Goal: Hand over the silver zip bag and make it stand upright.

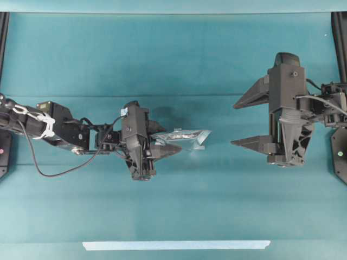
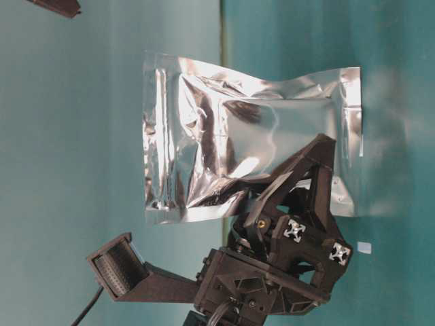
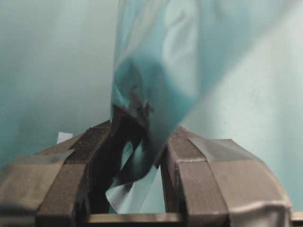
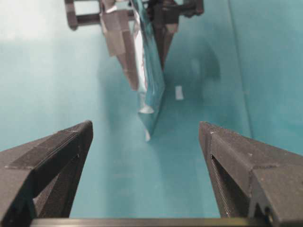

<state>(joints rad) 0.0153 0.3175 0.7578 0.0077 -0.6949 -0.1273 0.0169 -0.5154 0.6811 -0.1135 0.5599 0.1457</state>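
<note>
Overhead exterior view: the flat teal cloth-covered surface (image 1: pixel 179 59) carries a long pale-blue tape strip (image 1: pixel 176 245) near its lower edge, with black frame posts at both upper corners. Above its middle, the left tool (image 1: pixel 172 149) is pinched closed on one end of the shiny crinkled silver foil zip bag (image 1: pixel 187 136), holding it upright on the table. The right tool (image 1: pixel 241 122) is near the bag's free end, wide open and holding nothing.

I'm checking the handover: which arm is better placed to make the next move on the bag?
Right. The right gripper faces the silver zip bag with jaws wide open and a gap between; the left gripper is shut on the bag's near end.
</note>
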